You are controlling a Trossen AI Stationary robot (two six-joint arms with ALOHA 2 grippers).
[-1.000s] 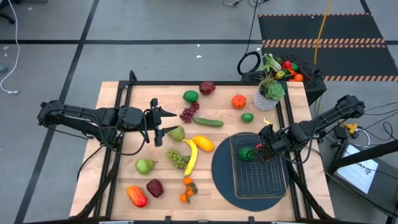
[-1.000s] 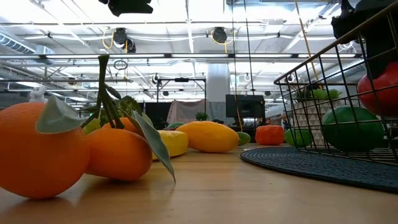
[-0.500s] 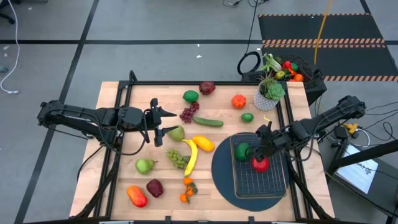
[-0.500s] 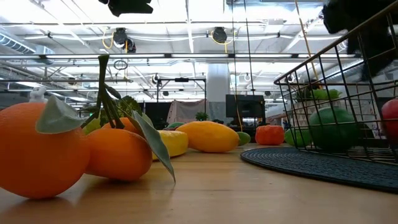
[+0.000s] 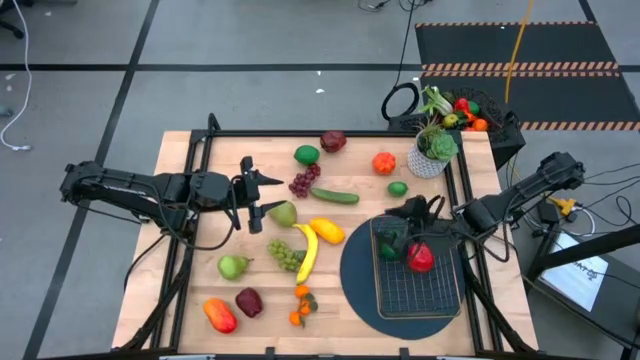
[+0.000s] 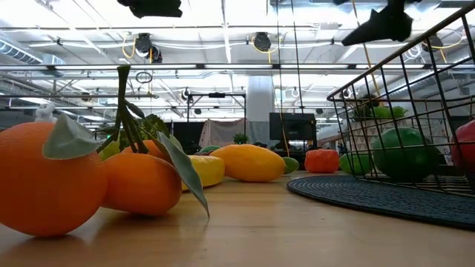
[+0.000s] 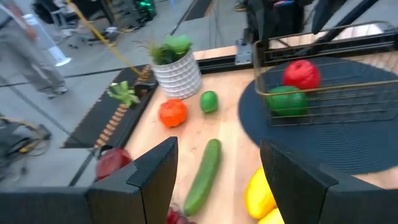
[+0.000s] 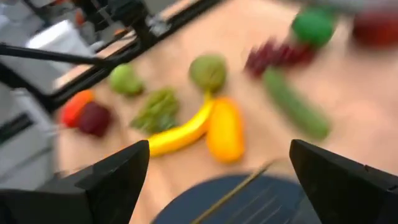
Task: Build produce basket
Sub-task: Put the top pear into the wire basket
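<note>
- High view: the right gripper (image 5: pixel 408 212) hangs over the far edge of the basket (image 5: pixel 440 290), fingers spread wide, nothing between them.
- The basket sits on a dark round mat (image 5: pixel 355 275) near the table's (image 5: pixel 180 230) right edge, toward the front.
- A red apple (image 5: pixel 420 258) and a green fruit (image 5: pixel 390 245) lie touching in the basket's far end.
- The left gripper (image 5: pixel 255 195) hovers over the table's left-centre, fingers partly apart, holding nothing; a pear (image 5: pixel 284 213) lies just beside it.
- Rest of the produce is loose on the table: banana (image 5: pixel 305 250), green grapes (image 5: pixel 285 255), yellow fruit (image 5: pixel 327 231), cucumber (image 5: pixel 334 196), purple grapes (image 5: pixel 303 181) mid-table.
- Oranges (image 5: pixel 299 305) are near the front edge.
- A potted plant (image 5: pixel 432 152) stands at the far right corner.
- Left wrist view: the apple (image 7: pixel 301 73) and green fruit (image 7: pixel 286 99) rest against the basket's wire wall (image 7: pixel 323 56).
</note>
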